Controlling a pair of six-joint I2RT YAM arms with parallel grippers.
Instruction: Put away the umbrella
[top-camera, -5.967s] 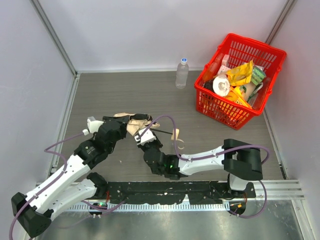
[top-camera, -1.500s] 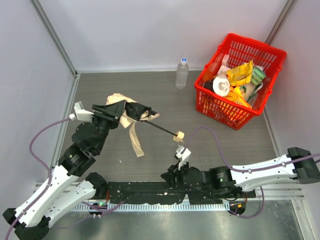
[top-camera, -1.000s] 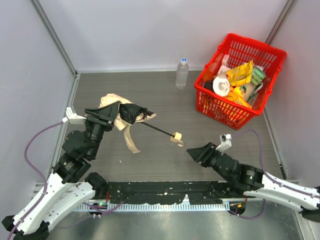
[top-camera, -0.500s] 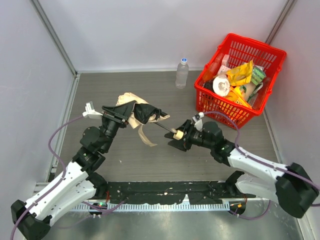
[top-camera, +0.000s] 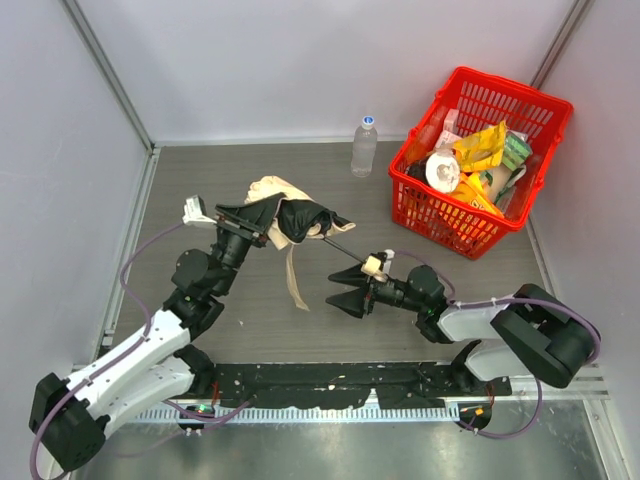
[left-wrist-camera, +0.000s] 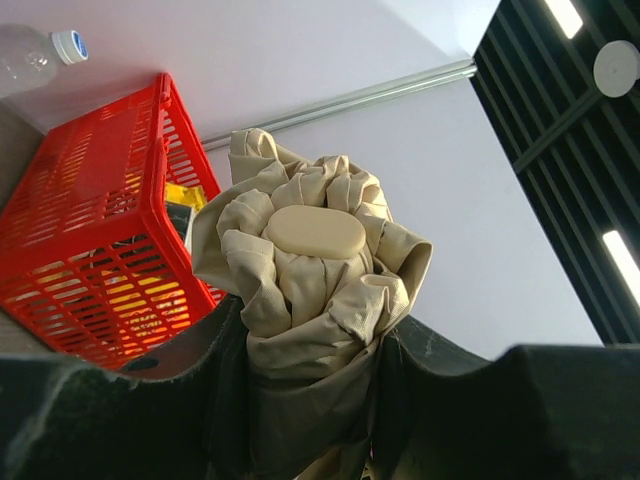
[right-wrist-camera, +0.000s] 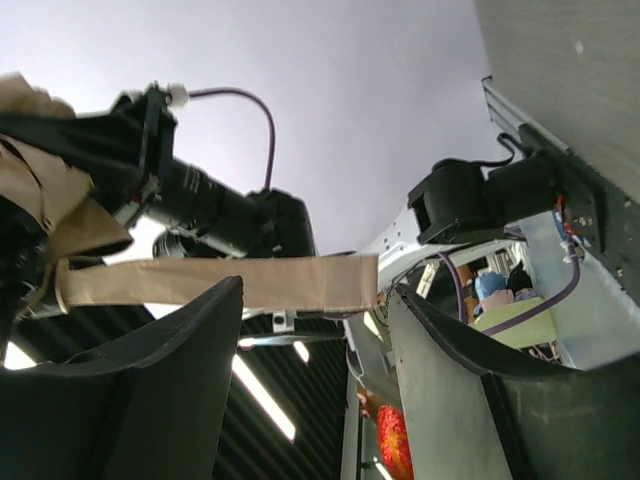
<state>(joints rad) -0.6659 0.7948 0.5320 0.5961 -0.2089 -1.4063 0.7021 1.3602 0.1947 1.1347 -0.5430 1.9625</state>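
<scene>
The left gripper (top-camera: 262, 217) was clamped on the bunched fabric of the umbrella (top-camera: 300, 215), holding it over the worktop left of centre, nearer the far edge than the near one. The wrist view showed the cream bundle pinched between both fingers, an oval beige cap (left-wrist-camera: 315, 232) at its top. From the bundle the thin black shaft (top-camera: 340, 250) slanted toward the near right, ending in the small beige handle (top-camera: 373, 265) about mid-worktop. The fabric strap (top-camera: 294, 278) hung loose from the bundle toward the near edge. The right gripper (top-camera: 340, 290) lay just beside the handle with its fingers spread wide, gripping nothing; whether it touched the handle could not be told. A red basket (top-camera: 455, 232) full of packets stood in the far right corner, a clear water bottle (top-camera: 364, 146) upright near the far edge beside it.
</scene>
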